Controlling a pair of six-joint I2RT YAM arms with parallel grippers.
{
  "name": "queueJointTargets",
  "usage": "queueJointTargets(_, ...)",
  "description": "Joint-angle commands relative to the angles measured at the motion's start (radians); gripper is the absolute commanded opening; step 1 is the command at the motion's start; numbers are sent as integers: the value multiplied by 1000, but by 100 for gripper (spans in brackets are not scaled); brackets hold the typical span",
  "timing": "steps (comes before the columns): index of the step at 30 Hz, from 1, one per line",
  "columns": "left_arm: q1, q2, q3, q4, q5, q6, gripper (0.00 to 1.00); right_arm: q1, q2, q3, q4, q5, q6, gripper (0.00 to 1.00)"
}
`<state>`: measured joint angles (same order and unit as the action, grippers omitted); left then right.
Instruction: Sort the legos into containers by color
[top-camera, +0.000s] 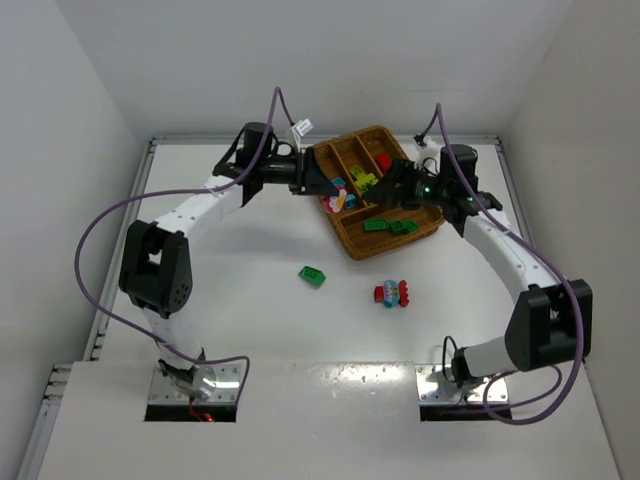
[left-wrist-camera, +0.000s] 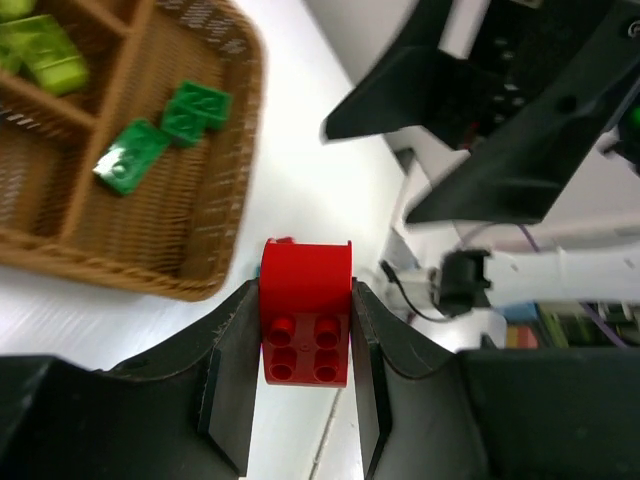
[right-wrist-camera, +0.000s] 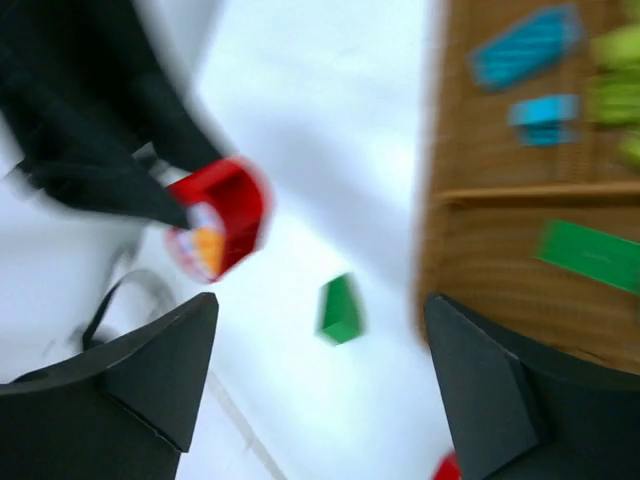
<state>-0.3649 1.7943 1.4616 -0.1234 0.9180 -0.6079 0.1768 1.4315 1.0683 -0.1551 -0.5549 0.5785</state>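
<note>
My left gripper is shut on a red lego and holds it beside the wicker tray's edge; in the top view it is at the tray's left side. My right gripper is open and empty, over the tray in the top view. The tray holds dark green legos, yellow-green legos, cyan legos and a red one. A dark green lego and a red clump lie on the table.
The two arms face each other closely across the tray; the right arm's black wrist fills the upper right of the left wrist view. The white table has walls at the back and sides. The right wrist view is motion-blurred.
</note>
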Motion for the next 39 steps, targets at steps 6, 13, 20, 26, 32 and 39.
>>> queueJointTargets(6,-46,-41,11,186,211,-55,0,85,64,39,137,-435,-57,88)
queueJointTargets(13,-55,-41,11,195,220,-64,0,131,110,59,253,-453,29,69)
queueJointTargets(20,-55,-41,11,173,206,-64,0,132,110,25,347,-400,103,21)
queueJointTargets(26,4,8,46,79,130,-64,56,112,147,79,125,-223,50,14)
queueJointTargets(32,64,49,57,-117,20,18,100,93,207,192,-32,77,50,13)
queueJointTargets(39,-2,19,-21,-433,-600,140,100,56,461,488,-242,544,64,13)
